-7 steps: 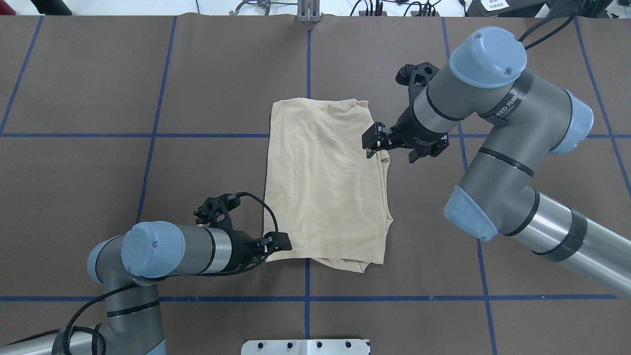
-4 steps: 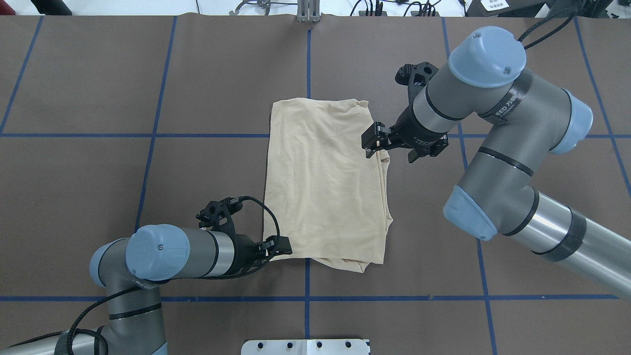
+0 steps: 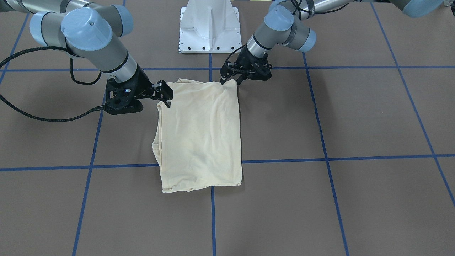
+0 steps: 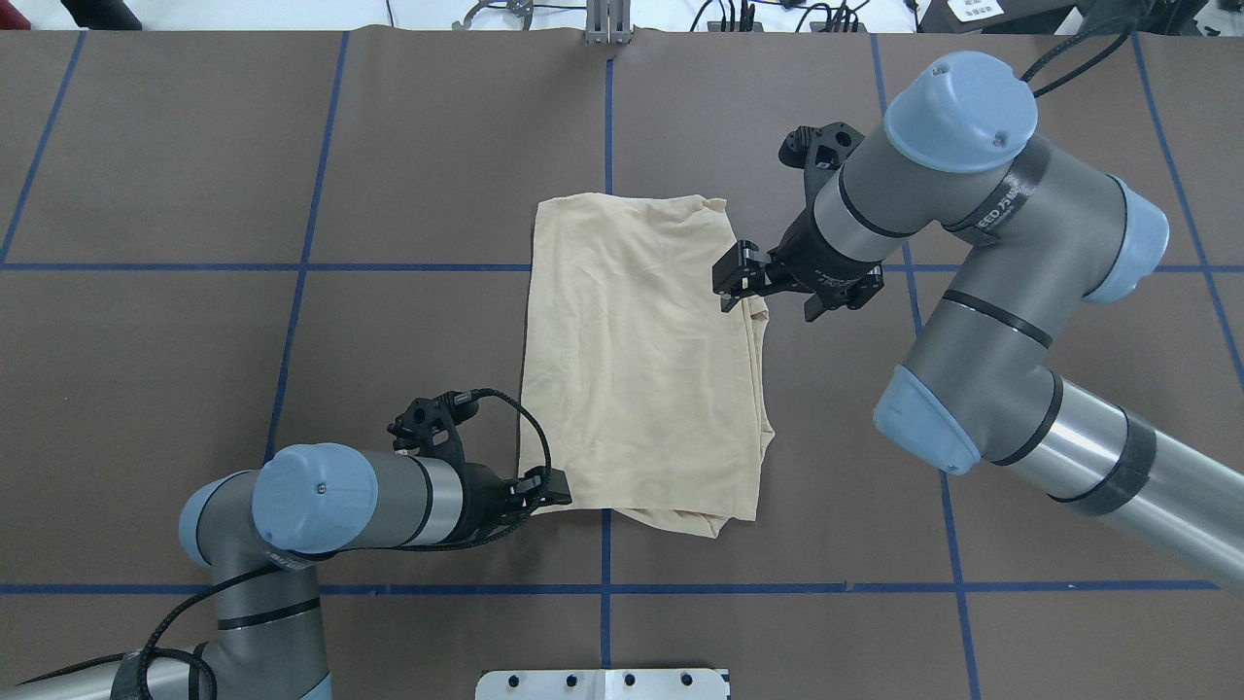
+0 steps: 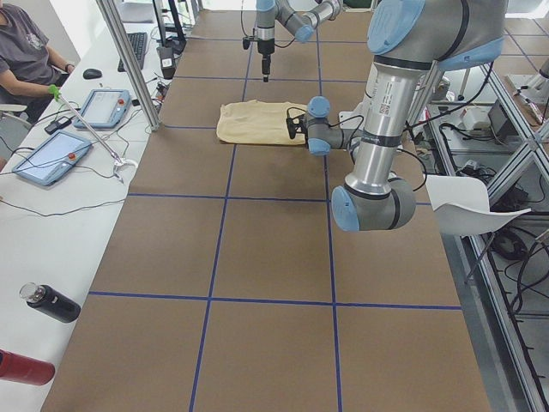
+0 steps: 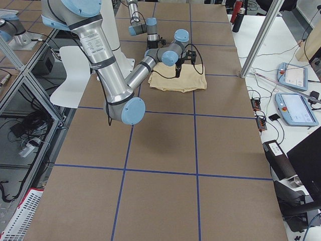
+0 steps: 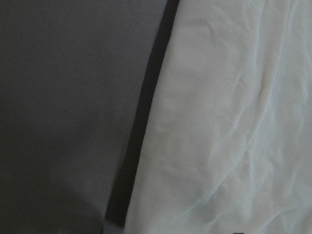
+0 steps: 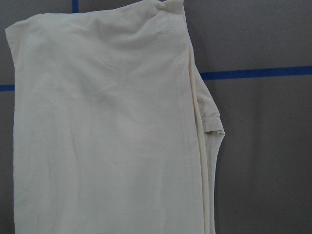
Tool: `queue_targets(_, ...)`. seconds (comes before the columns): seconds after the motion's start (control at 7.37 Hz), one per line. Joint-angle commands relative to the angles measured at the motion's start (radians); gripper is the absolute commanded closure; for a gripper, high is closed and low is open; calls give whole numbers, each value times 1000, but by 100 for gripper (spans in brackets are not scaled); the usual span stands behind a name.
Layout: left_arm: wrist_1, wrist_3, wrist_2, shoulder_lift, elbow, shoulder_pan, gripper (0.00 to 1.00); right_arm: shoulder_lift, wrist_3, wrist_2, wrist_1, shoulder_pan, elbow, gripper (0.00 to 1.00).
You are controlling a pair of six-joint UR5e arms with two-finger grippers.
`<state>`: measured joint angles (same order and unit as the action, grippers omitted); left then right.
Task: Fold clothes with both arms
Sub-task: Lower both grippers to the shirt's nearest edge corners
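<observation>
The cream-yellow shirt (image 4: pixel 641 360) lies folded into a tall rectangle on the brown table, print hidden. It also shows in the front view (image 3: pixel 199 135) and in both wrist views (image 7: pixel 234 122) (image 8: pixel 107 136). My left gripper (image 4: pixel 556 489) lies low at the shirt's near left corner, and its fingers look spread around that corner in the front view (image 3: pixel 231 80). My right gripper (image 4: pixel 770 297) points down over the shirt's right edge, open. One finger is above the cloth and the other is outside the edge. It also shows in the front view (image 3: pixel 165 101).
The white pedestal base (image 3: pixel 209 28) stands at the robot's side of the table. Blue tape lines (image 4: pixel 605 117) grid the brown cover. A side desk with tablets (image 5: pixel 47 159), bottles (image 5: pixel 51 302) and a seated person (image 5: pixel 26 51) runs along the far edge.
The left arm has shifted slightly toward the near side, its gripper staying at the shirt's corner. The right arm and the shirt have not visibly moved.
</observation>
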<state>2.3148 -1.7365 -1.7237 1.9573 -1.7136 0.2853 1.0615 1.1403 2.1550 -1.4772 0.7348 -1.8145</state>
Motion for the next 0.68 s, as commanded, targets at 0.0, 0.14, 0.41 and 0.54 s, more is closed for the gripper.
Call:
queue_targets(0.0, -14, 2, -1, 5, 0, 0, 55, 0, -1, 0, 0, 0, 0, 0)
queue_targets(0.14, -40, 3, -2, 21, -1, 0, 68, 2, 1, 2, 0, 0, -5, 0)
queue_targets(0.41, -43, 3, -5, 26, -3, 2, 100, 5, 1, 2, 0, 1, -6, 0)
queue_targets(0.54, -48, 3, -5, 26, -7, 2, 100, 11, 6, 2, 0, 3, -15, 0)
